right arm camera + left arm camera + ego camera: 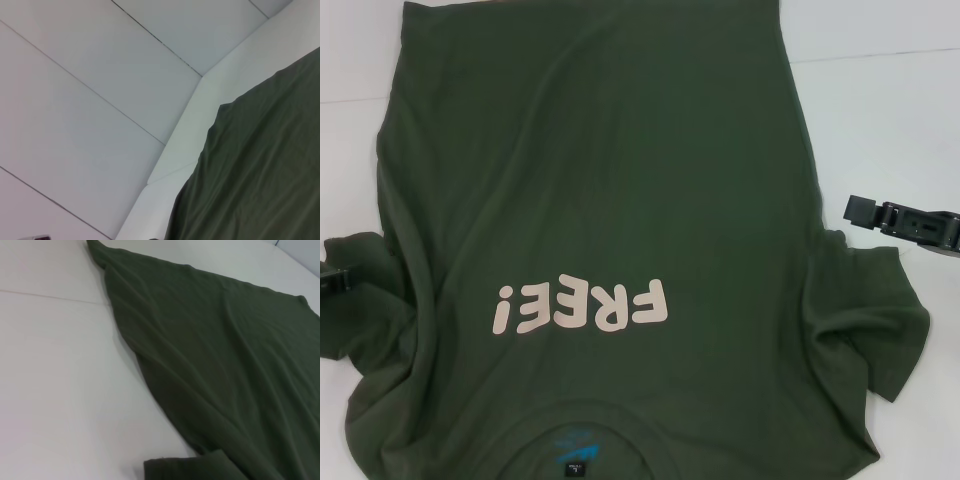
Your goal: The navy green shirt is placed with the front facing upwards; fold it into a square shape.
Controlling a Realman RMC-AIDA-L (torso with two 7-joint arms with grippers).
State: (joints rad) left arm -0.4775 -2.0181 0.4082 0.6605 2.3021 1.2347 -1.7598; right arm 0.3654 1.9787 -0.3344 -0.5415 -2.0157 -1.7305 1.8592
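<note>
The navy green shirt lies spread on the white table, front up, with its collar toward me. Its pale "FREE!" lettering reads upside down, and a blue neck label shows at the near edge. Both sleeves are rumpled. My left gripper shows only as a black piece at the left sleeve. My right gripper hovers just beyond the right sleeve, apart from the cloth. The left wrist view shows the shirt body and side edge. The right wrist view shows a shirt corner.
Bare white table surface lies on both sides of the shirt, crossed by a thin seam. White wall panels rise behind the table edge in the right wrist view.
</note>
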